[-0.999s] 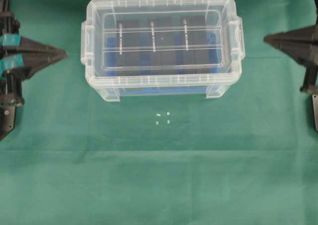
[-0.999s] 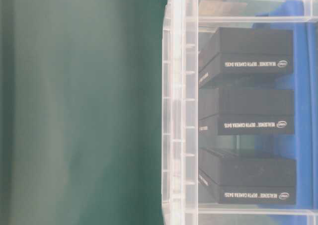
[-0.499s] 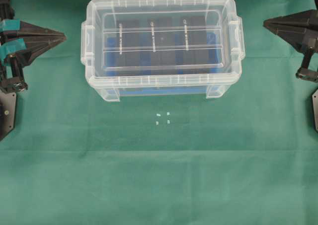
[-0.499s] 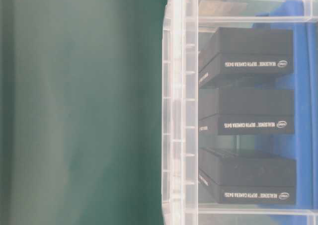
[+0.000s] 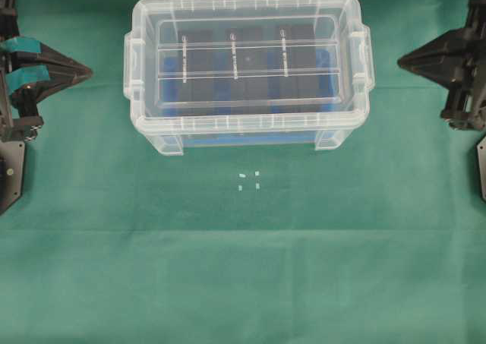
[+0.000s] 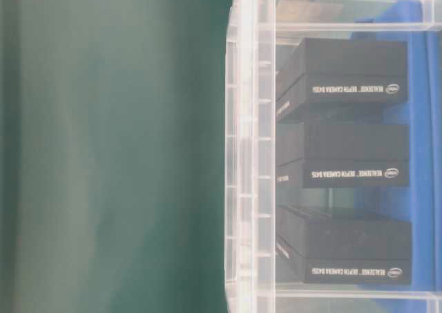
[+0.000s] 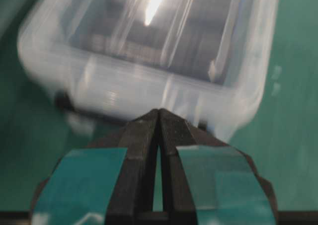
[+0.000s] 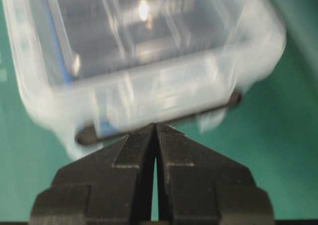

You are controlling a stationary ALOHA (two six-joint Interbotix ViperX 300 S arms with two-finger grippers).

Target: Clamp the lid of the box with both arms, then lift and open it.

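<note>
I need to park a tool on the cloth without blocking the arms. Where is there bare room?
The wide stretch of green cloth in front of the box, past the small white marks, is bare. The strips between the box and the left gripper and the right gripper are narrow approach lanes.

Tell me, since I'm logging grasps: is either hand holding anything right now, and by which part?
Nothing is held. The left hand and right hand are both shut and empty, off either end of the box; the lid sits untouched.

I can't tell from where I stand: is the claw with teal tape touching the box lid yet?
Apart. In the overhead view, green cloth shows between the left end effector and the lid.
</note>
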